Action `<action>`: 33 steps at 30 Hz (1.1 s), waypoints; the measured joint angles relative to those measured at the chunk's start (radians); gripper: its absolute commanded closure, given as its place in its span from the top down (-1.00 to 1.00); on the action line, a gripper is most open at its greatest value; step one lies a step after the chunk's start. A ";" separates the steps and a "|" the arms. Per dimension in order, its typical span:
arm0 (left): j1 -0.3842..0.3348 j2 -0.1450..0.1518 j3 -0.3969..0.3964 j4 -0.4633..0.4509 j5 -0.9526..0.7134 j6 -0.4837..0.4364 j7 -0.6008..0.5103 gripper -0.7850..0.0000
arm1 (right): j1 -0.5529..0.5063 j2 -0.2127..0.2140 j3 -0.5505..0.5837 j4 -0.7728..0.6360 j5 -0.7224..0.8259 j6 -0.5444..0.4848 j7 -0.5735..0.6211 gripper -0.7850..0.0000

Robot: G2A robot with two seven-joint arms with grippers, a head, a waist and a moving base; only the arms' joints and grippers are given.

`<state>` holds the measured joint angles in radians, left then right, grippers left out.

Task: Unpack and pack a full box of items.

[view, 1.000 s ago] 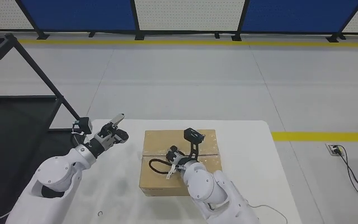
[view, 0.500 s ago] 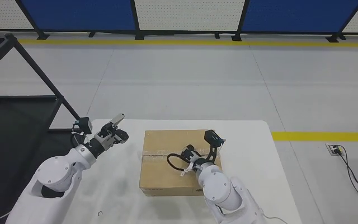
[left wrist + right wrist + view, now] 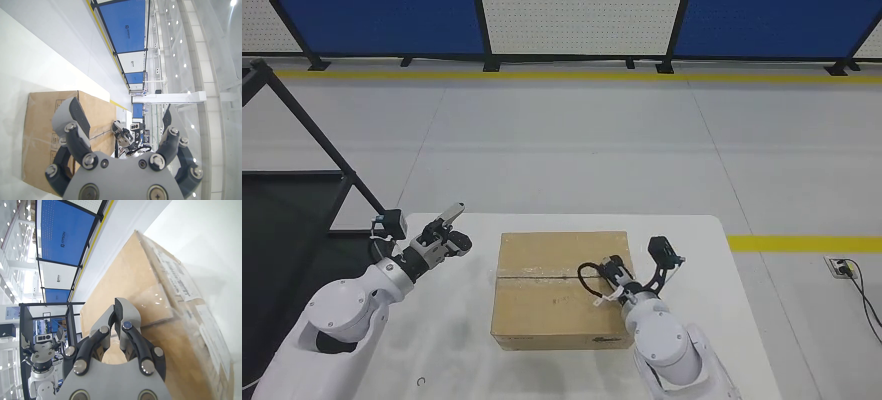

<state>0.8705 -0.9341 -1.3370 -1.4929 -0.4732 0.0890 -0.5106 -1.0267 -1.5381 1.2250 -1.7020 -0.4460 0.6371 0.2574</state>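
White table (image 3: pixel 452 330), grey hall floor (image 3: pixel 562 140) and blue partitions (image 3: pixel 382 25) beyond.

Right gripper (image 3: pixel 116 306): fingers pressed together with nothing between them, tips aimed at the top of the cardboard box (image 3: pixel 552 300). It sits at the box's right-hand edge, just where the centre seam (image 3: pixel 542 278) runs out.

Left gripper (image 3: pixel 122 106): spread wide and empty, held off the box's left side and well apart from it, above bare table.

Change over the last second: my right gripper travelled along the seam, from about the middle of the box top to its right edge. My left arm did not move. The box did not shift on the table.

Reading: that looks like a pass along the taped seam, most likely to score or part the tape. Glossy tape (image 3: pixel 157 298) shows on the box top near the seam in my right wrist view, but I cannot tell from here whether it is actually split. Both top flaps (image 3: pixel 562 255) lie flat and shut, and none of the contents are exposed, so unpacking proper has not started.

Next I expect to need a flap edge lifted at the seam. The left gripper, already wide, is free to take the other flap.
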 measured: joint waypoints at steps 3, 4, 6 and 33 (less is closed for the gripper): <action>0.000 0.000 0.000 0.000 0.000 0.000 0.000 1.00 | -0.012 0.000 0.021 -0.012 0.013 0.005 -0.025 -1.00; 0.000 0.000 0.000 0.000 0.000 0.000 0.000 1.00 | -0.016 0.000 0.027 -0.015 0.016 0.007 -0.032 -1.00; 0.000 0.000 0.000 0.000 0.000 0.000 0.000 1.00 | -0.023 0.000 0.041 -0.020 0.024 0.010 -0.043 -1.00; 0.000 0.000 0.000 0.000 0.000 0.000 0.000 1.00 | -0.112 0.008 0.142 -0.065 0.104 -0.056 -0.125 -1.00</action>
<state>0.8705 -0.9341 -1.3370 -1.4929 -0.4732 0.0890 -0.5106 -1.1390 -1.5301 1.3673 -1.7666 -0.3422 0.5814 0.1323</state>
